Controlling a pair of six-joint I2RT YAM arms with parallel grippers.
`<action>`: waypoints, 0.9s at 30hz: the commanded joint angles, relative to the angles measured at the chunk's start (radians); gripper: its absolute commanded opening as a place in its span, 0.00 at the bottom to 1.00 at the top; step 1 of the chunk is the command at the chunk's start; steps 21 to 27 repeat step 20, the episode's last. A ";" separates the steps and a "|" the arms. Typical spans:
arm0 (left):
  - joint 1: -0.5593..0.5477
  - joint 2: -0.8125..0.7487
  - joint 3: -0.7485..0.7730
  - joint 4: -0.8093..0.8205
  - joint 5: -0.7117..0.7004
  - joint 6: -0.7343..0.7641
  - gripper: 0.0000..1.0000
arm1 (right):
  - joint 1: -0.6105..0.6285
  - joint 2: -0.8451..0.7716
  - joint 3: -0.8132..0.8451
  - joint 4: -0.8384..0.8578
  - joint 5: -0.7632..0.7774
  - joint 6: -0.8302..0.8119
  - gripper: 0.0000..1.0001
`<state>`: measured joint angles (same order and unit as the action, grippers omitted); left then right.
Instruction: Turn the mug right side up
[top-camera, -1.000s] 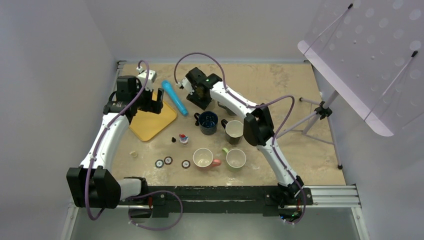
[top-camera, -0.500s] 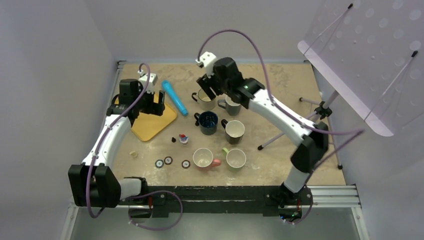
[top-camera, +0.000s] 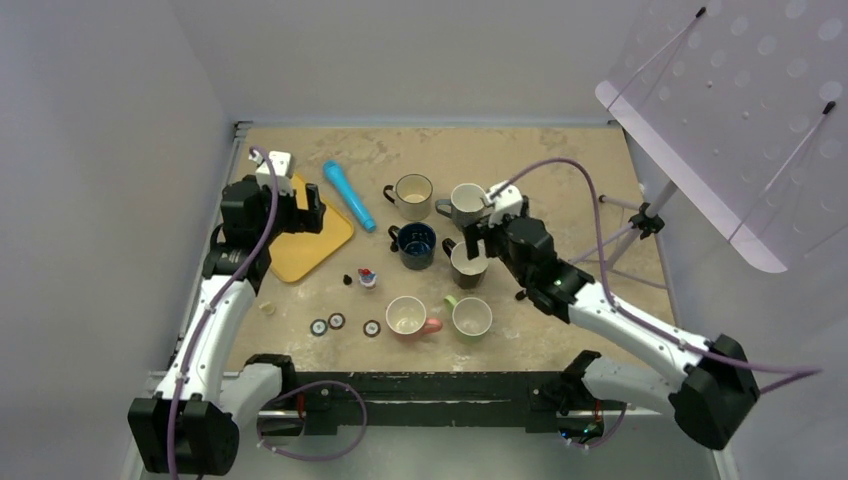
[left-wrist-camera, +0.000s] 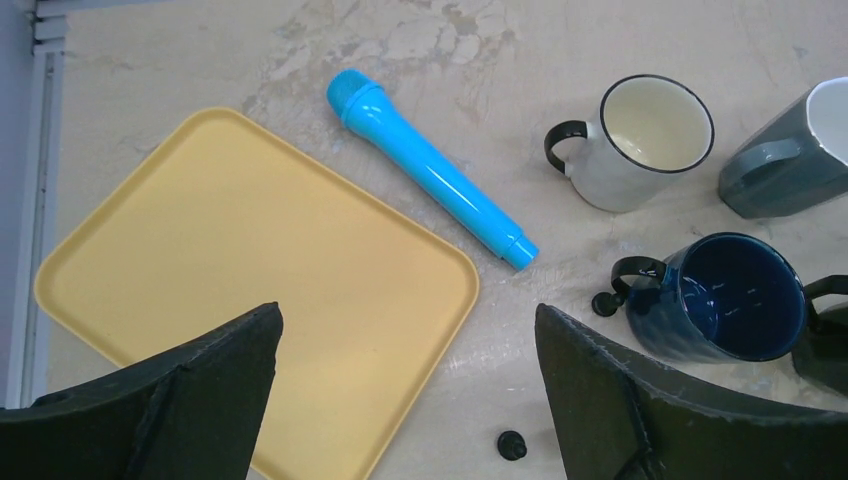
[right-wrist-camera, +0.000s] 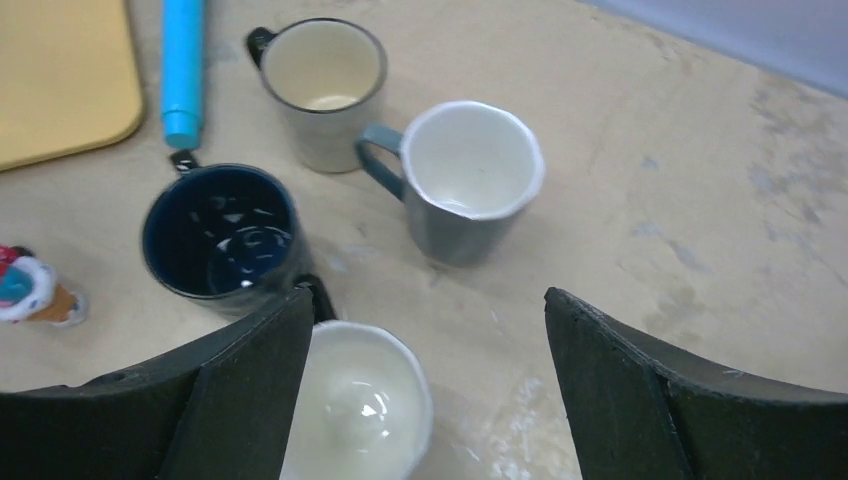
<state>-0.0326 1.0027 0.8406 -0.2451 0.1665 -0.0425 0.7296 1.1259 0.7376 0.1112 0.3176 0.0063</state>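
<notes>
The right gripper hangs wide open, holding nothing, near the grey-blue mug with a white inside. That mug stands mouth up on the sandy counter, just beside the white mug with a black rim. I think the job is done. The mugs sit close together, so going straight up looks safest. The left gripper is wide open too, above the flat yellow tray, out of the way.

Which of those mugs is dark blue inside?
The navy mug, nearest the blue tube's tip; the other five all have pale insides.
</notes>
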 joint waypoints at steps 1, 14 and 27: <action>0.008 -0.074 -0.079 0.073 -0.052 -0.017 1.00 | -0.068 -0.230 -0.140 0.139 0.181 0.089 0.89; 0.010 -0.105 -0.184 0.125 -0.017 -0.013 1.00 | -0.156 -0.481 -0.347 0.152 0.324 0.137 0.90; 0.012 -0.096 -0.183 0.128 -0.039 -0.010 1.00 | -0.156 -0.461 -0.356 0.190 0.303 0.127 0.90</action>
